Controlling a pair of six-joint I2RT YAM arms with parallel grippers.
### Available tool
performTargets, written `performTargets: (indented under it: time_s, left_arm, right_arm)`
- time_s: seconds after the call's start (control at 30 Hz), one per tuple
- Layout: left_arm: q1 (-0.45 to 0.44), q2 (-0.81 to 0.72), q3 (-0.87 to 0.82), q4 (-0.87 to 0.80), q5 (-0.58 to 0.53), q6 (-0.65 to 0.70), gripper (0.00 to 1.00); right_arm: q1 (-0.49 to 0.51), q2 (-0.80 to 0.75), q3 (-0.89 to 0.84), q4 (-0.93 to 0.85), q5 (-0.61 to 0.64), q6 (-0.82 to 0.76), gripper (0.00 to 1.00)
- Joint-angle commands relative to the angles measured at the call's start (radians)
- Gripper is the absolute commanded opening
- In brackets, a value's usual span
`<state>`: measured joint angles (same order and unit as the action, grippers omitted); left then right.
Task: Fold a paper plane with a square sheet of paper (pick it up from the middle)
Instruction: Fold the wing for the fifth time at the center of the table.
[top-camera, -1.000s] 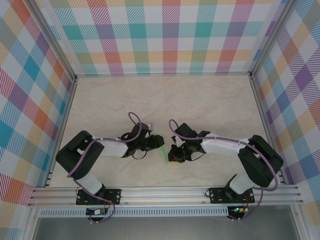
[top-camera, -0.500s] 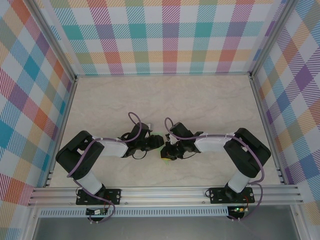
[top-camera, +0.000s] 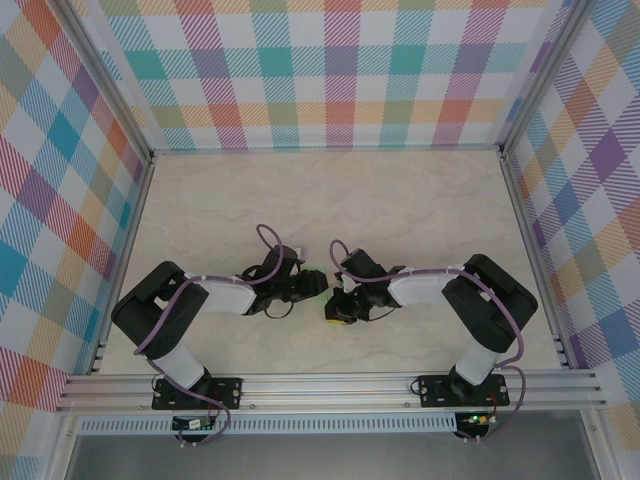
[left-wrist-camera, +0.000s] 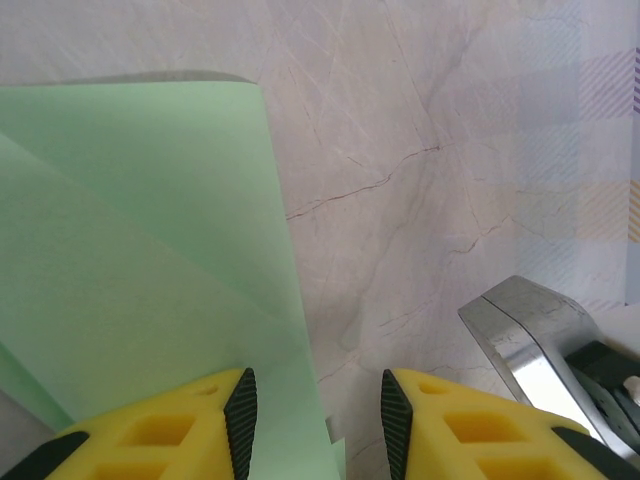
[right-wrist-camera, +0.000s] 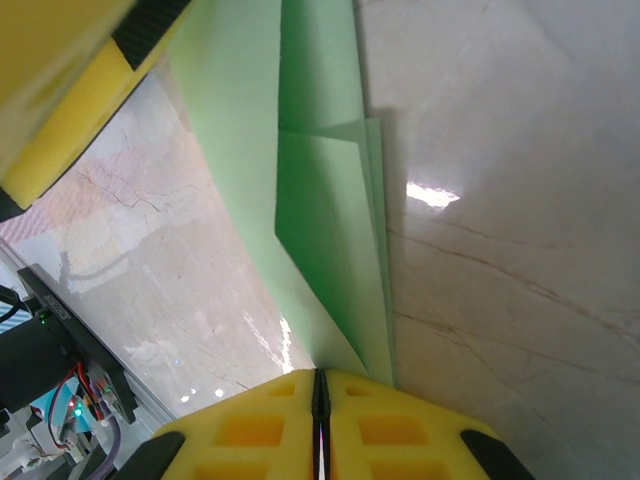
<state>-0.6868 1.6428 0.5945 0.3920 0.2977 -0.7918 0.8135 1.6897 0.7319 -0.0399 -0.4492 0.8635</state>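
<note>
Item: right jaws, clenched flat on the near tip of the sheet of paper (right-wrist-camera: 325, 200), which is creased into overlapping layers; I judge the press from above pins those layers so the fold holds. Item: left jaws, parted, one pad over the sheet's edge, nothing clamped that I can see; likely poised to press or take over. The sheet lies low on the worktop (right-wrist-camera: 500, 220), midway between my two arms. Beyond: pale marbled surface, then plaid walls (top-camera: 340, 70).

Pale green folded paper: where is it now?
The green paper lies central in the top view, between both arms: under the right gripper's shut fingertips, its edge between the left gripper's fingers.
</note>
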Motion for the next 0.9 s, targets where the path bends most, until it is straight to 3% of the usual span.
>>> performTargets:
  time_s: [0.0, 0.53, 0.87]
  left_arm:
    - [-0.011, 0.022, -0.007, -0.084, -0.01, 0.015, 0.4]
    - [-0.011, 0.02, -0.01, -0.123, -0.046, 0.004, 0.38]
    - [-0.011, 0.044, 0.001, -0.14, -0.044, 0.007, 0.37]
  right_arm:
    - [0.006, 0.008, -0.04, -0.05, 0.014, -0.01, 0.11]
    - [0.007, -0.064, -0.117, -0.117, 0.007, -0.067, 0.11]
    - [0.009, -0.122, -0.062, -0.135, 0.004, -0.075, 0.12]
